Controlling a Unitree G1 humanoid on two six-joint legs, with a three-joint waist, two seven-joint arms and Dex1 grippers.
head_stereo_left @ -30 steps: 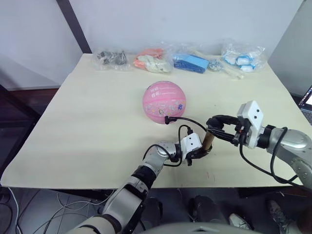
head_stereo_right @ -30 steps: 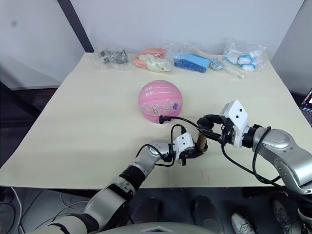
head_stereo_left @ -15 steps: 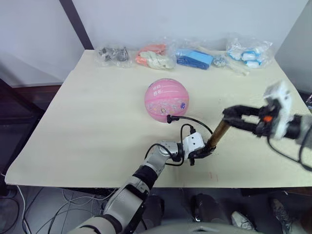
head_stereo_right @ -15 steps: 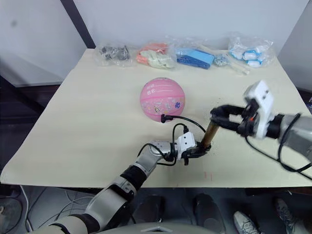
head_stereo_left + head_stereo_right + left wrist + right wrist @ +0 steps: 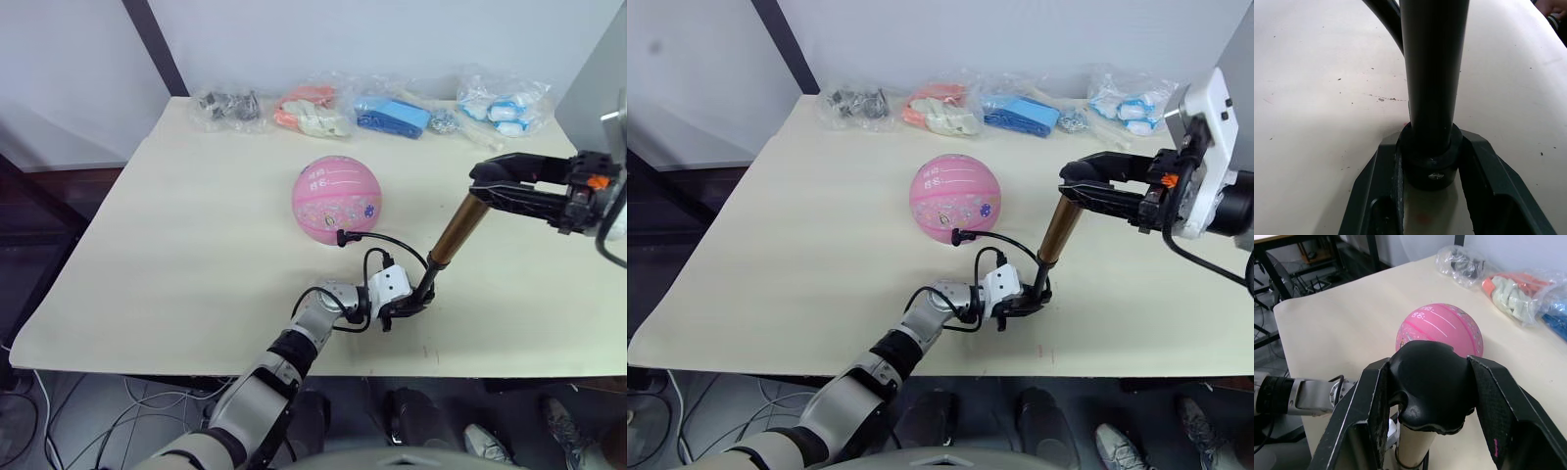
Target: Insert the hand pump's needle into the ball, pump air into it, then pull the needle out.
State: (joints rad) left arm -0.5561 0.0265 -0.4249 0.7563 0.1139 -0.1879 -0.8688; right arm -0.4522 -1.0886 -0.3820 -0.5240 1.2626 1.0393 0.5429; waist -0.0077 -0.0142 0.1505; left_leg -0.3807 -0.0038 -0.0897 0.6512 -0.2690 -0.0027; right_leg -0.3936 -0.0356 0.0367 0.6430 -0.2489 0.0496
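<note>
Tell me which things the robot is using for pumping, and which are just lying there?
Using:
- ball
- pump: left tool grips its bottom, right tool grips its handle
- hose running from the pump to the ball

Just lying at the table's far edge:
- bag of dark metal bits
- bag of orange and white things
- bag with blue things
- bag of blue-and-white things

One pink ball (image 5: 336,199), one hand pump (image 5: 449,238), and four clear plastic bags (image 5: 227,106) of small items lined up along the tabletop's (image 5: 176,245) far edge.
</note>
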